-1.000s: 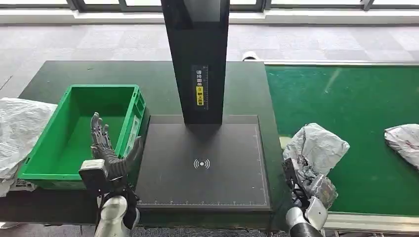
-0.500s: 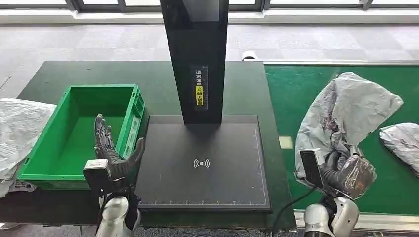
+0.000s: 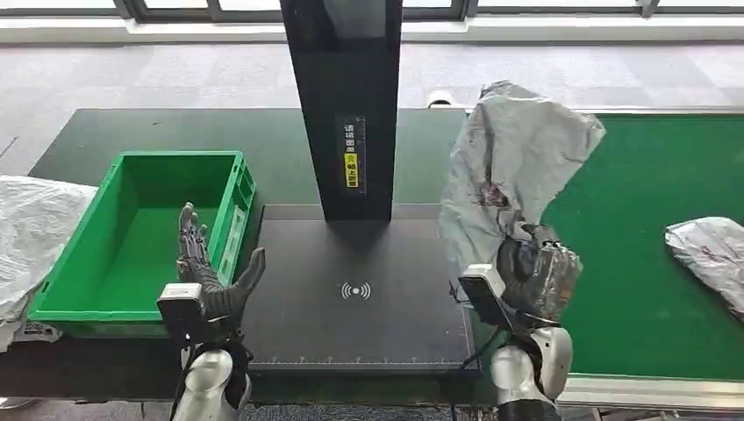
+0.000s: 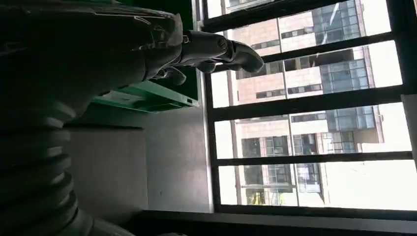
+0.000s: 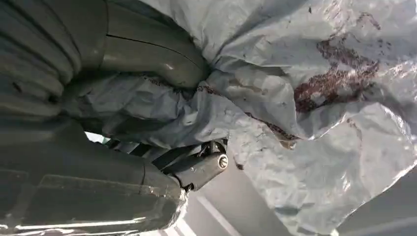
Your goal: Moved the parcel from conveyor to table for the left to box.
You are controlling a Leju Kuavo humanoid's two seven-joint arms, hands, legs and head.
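My right hand [image 3: 537, 279] grips a crumpled grey plastic parcel [image 3: 513, 171] and holds it up in the air over the right edge of the black scanner pad [image 3: 360, 294], between table and green conveyor [image 3: 649, 228]. In the right wrist view the parcel [image 5: 305, 98] is bunched under my thumb [image 5: 147, 54]. My left hand [image 3: 206, 272] stands upright and open, fingers spread, beside the near right corner of the green box [image 3: 145, 232]. The box holds nothing. In the left wrist view my left hand [image 4: 162, 44] shows spread fingers against windows.
A tall black post [image 3: 346, 105] rises from the back of the scanner pad. Another grey parcel [image 3: 706, 250] lies on the conveyor at far right. White bags [image 3: 31, 232] lie left of the green box. Dark table [image 3: 175, 132] extends behind the box.
My right hand has carried the parcel up off the conveyor and leftward to the scanner pad's edge. My left hand has shifted slightly right and forward, staying open.
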